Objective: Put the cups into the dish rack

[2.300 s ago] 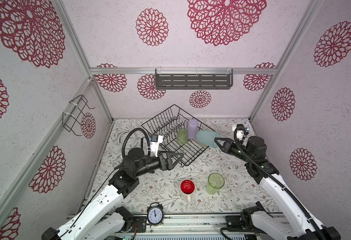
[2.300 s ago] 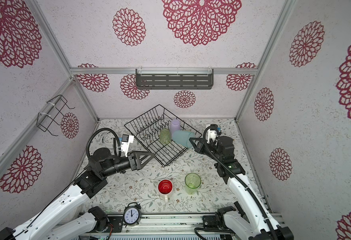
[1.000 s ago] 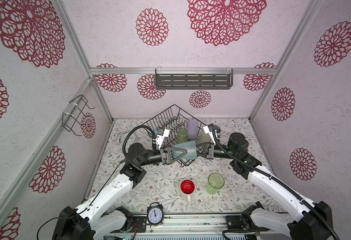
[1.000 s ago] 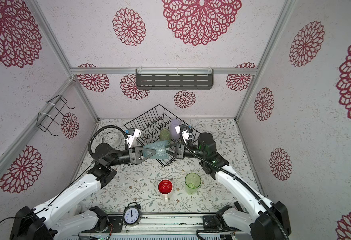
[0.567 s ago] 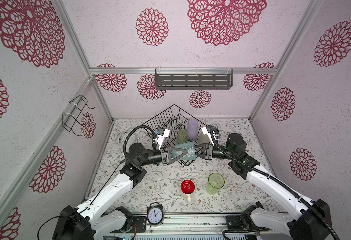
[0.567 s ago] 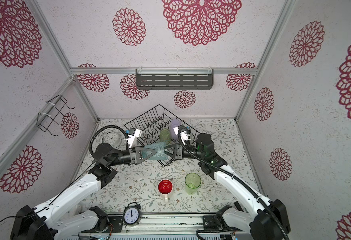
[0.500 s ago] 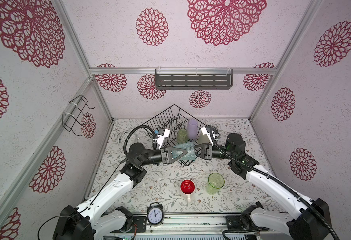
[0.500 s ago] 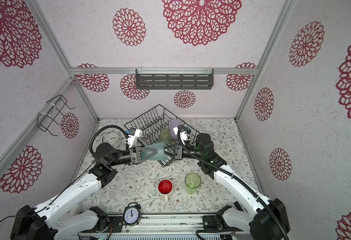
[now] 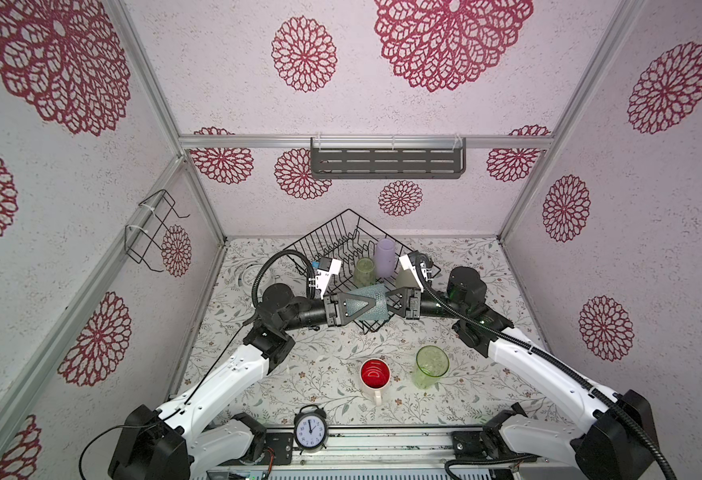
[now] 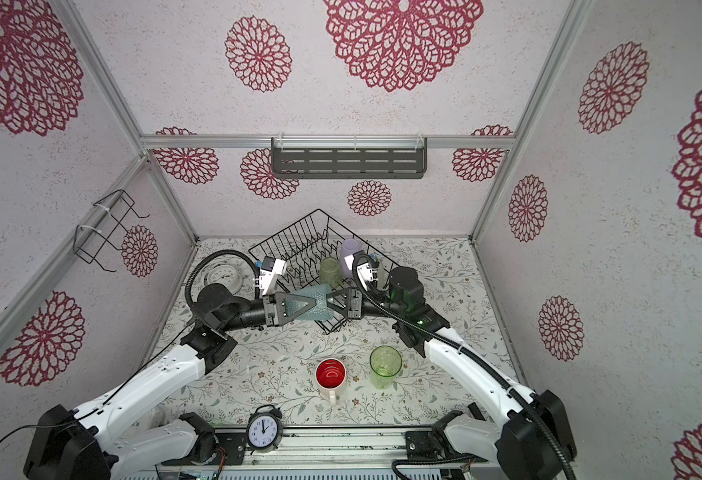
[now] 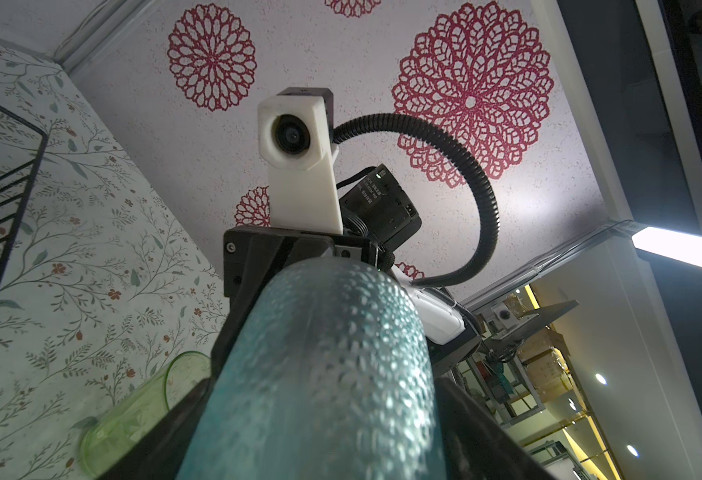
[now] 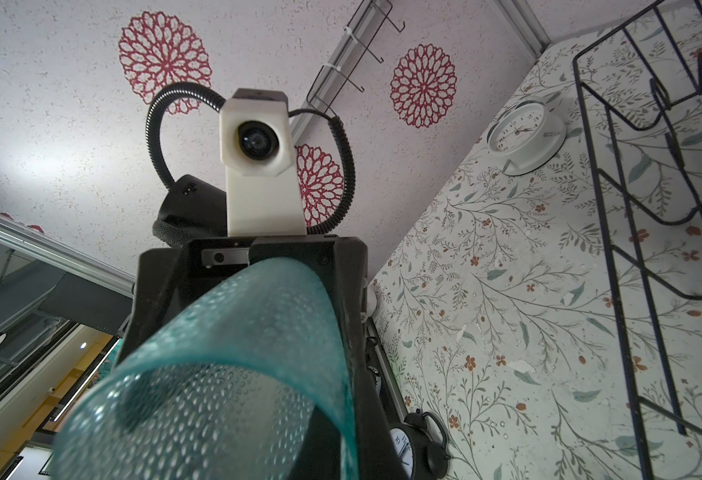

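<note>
A light-blue tumbler point(image 9: 366, 293) point(image 10: 320, 312) hangs on its side over the near corner of the black wire dish rack point(image 9: 320, 249). My right gripper point(image 9: 389, 301) point(image 12: 258, 415) is shut on its rim, one finger inside the cup. My left gripper point(image 9: 372, 305) point(image 11: 320, 374) straddles the tumbler's body, with a finger against each side. In the rack stand a lilac cup point(image 9: 384, 257), a green cup point(image 9: 364, 271) and a pale yellowish cup point(image 9: 405, 279), partly hidden. A green tumbler point(image 9: 430, 368) and a white mug with red inside point(image 9: 375, 376) stand on the table.
A black alarm clock point(image 9: 310, 428) stands at the front edge. A white clock point(image 10: 222, 276) lies left of the rack. A small wire holder point(image 9: 152, 232) hangs on the left wall. A grey slotted shelf point(image 9: 386, 162) hangs on the back wall.
My right arm carried the light-blue tumbler from the rack's right side to the left gripper. In the last second both arms barely moved and the left jaws drew in on the cup.
</note>
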Tool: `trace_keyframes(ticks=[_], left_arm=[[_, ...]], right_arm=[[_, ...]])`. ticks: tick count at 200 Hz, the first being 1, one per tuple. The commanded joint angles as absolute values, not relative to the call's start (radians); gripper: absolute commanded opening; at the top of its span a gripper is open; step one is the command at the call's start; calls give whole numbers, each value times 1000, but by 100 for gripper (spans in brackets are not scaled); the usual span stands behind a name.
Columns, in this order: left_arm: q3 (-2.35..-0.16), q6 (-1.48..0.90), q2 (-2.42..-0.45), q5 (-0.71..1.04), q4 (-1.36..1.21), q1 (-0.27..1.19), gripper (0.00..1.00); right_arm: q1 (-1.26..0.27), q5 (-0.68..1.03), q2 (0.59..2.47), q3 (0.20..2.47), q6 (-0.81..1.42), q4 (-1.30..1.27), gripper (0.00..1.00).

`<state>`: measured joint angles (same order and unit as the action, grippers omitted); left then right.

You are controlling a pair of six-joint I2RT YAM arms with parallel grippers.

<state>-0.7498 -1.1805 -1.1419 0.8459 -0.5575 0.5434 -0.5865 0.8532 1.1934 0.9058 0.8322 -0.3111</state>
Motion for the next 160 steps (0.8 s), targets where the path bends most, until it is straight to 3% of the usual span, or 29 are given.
trace_keyframes(ticks=[1,30,58,75,99,129,160], left_arm=[[-753,-1182,-1140,836,-557,537,80],[-749,-1185,-1132,824,-553,531,78],[-743,-1180,-1120,802,-523,512,75],[-746,-1173,-1110,785,-484,499,75],[-801,-1035,-1075,700,-212,490,75],[-911,-828,-1057,508,160,491,75],[-1019,-725,-1094,352,362,490,75]], right_arm=[[-593,844,1192,911,828,-360,0],[-594,839,1189,911,825,-357,4],[-594,825,1186,918,802,-334,22],[-594,773,1181,938,747,-245,42],[-592,595,1180,997,634,-14,62],[-591,435,1152,987,603,55,67],[-590,117,1094,959,593,146,69]])
